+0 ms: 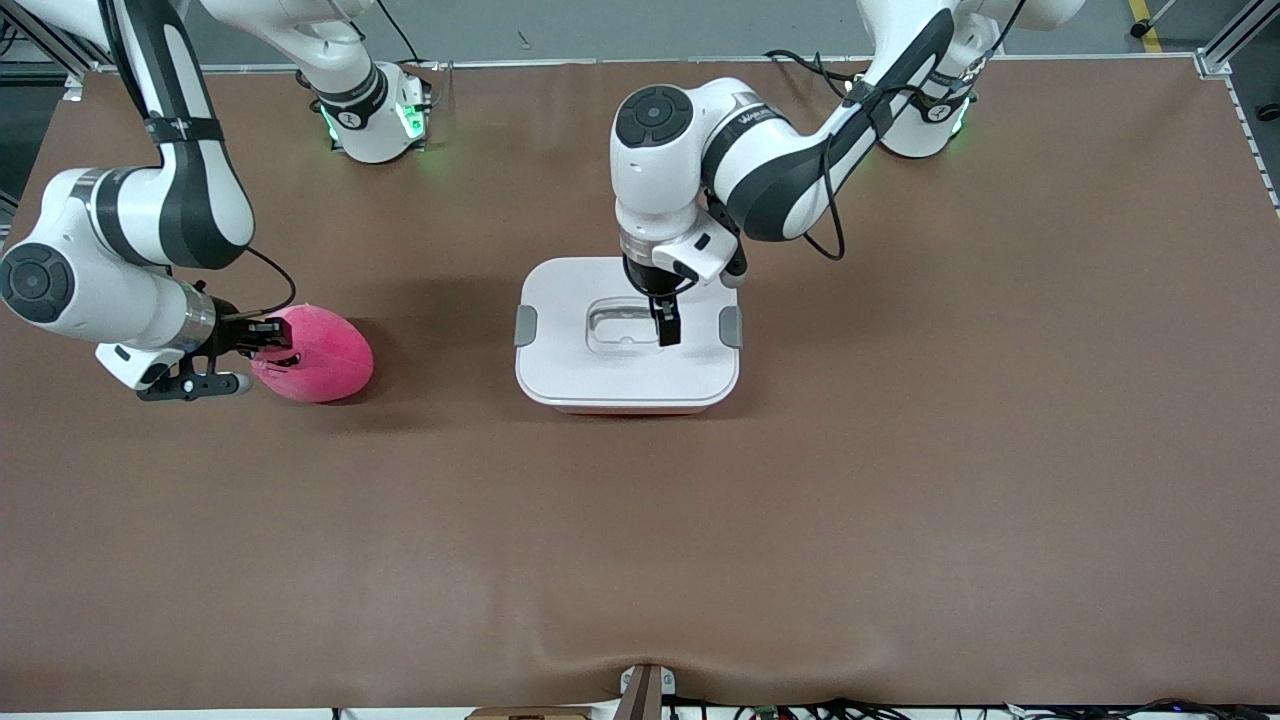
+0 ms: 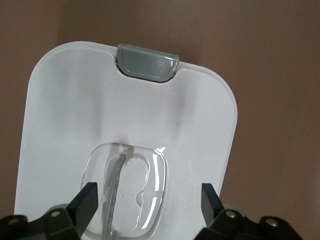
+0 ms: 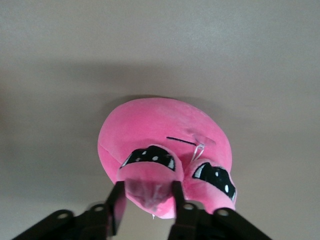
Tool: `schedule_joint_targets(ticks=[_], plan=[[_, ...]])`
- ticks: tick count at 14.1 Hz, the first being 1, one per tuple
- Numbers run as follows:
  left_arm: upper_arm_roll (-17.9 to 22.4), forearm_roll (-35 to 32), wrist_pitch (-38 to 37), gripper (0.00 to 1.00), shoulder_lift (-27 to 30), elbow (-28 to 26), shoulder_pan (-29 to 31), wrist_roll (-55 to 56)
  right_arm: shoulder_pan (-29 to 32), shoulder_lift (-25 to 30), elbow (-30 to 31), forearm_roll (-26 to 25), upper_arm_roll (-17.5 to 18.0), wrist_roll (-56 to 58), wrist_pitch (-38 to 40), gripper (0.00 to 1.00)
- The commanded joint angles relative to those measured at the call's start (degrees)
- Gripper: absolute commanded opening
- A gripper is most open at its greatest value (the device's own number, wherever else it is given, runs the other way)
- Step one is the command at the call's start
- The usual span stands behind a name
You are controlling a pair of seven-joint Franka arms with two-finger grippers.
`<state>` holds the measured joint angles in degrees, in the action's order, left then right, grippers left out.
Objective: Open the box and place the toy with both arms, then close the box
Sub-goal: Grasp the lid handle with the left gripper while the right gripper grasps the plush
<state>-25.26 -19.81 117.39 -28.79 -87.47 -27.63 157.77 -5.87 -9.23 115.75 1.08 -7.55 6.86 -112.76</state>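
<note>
while right gripper (image 3: 146,205) pinches toy's (image 1: 318,354) snout, box (image 1: 628,336) lidded

A brown mat (image 1: 900,520) is covering the whole table, lying mostly flat but buckling into a low ripple near the middle of the edge nearest the front camera. A small metal bracket (image 1: 645,690) is sticking up at that edge, with a brown cardboard piece (image 1: 528,713) lying just beside it and dark cables (image 1: 860,710) trailing along the same edge. Grey floor (image 1: 640,25) is showing above the mat's top edge. Aluminium frame rails (image 1: 1235,35) are angling in at the corner by the left arm's end, and a yellow floor line (image 1: 1143,22) is running near them. Even, soft light is falling from overhead, casting faint shadows on the mat.
</note>
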Motion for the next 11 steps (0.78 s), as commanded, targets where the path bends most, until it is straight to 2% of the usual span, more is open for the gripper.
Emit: schedule_joint_targets(ticks=[1, 3, 5, 9, 11], plan=[[0.30, -3.21, 0.99, 0.91, -1.36, 0.81, -2.25, 8.34, 0.42, 0.79, 0.09, -0.28, 0.43, -0.18, 0.43, 0.30], [0.21, -5.58, 1.26, 0.87, -2.24, 0.81, -3.13, 8.34, 0.60, 0.79, 0.09, -0.28, 0.43, -0.18, 0.35, 0.24], [0.21, -5.76, 2.22, 0.87, -2.94, 0.99, -4.27, 8.08, 0.60, 0.88, -0.08, -0.28, 0.43, -0.18, 0.43, 0.00], [0.03, -5.68, 2.31, 0.87, -3.12, 0.55, -5.42, 8.16, 0.07, 1.14, -1.31, -0.28, 0.52, -2.73, 1.48, 0.00], [0.12, -5.76, 2.31, 0.86, -4.17, 0.72, -6.82, 8.16, -0.45, 0.97, -5.51, -0.99, 0.60, 0.15, 6.65, 0.00]])
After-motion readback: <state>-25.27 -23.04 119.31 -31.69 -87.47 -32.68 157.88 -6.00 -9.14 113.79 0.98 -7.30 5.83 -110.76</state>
